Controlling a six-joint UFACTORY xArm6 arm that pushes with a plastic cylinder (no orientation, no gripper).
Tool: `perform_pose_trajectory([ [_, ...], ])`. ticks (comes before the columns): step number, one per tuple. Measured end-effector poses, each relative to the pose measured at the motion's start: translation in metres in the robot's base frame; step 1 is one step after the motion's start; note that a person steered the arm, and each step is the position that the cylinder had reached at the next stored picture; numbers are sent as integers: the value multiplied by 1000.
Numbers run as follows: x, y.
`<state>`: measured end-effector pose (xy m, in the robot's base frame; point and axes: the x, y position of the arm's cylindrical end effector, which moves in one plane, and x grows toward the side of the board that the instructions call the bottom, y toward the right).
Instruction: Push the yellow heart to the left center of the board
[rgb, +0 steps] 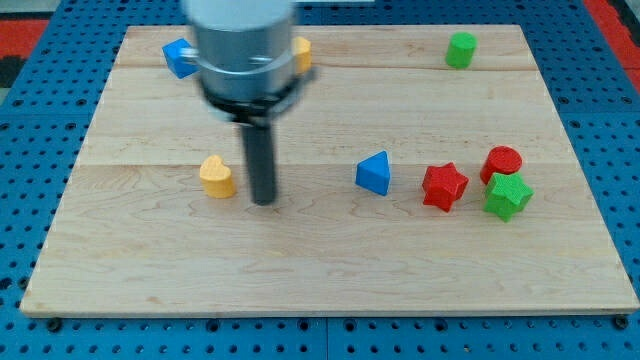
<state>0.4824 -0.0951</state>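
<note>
The yellow heart lies on the wooden board, left of the middle. My tip moves close over the board just to the heart's right, a small gap apart from it. The rod rises to the arm's grey body at the view's top.
A blue block and a partly hidden yellow block sit at the view's top left beside the arm. A green block is at the top right. A blue triangle, red star, red cylinder and green star lie at right.
</note>
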Motion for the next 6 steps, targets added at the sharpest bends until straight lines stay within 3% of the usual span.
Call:
perform_pose_trajectory([
  [1, -38, -80],
  [2, -55, -109],
  [6, -54, -73],
])
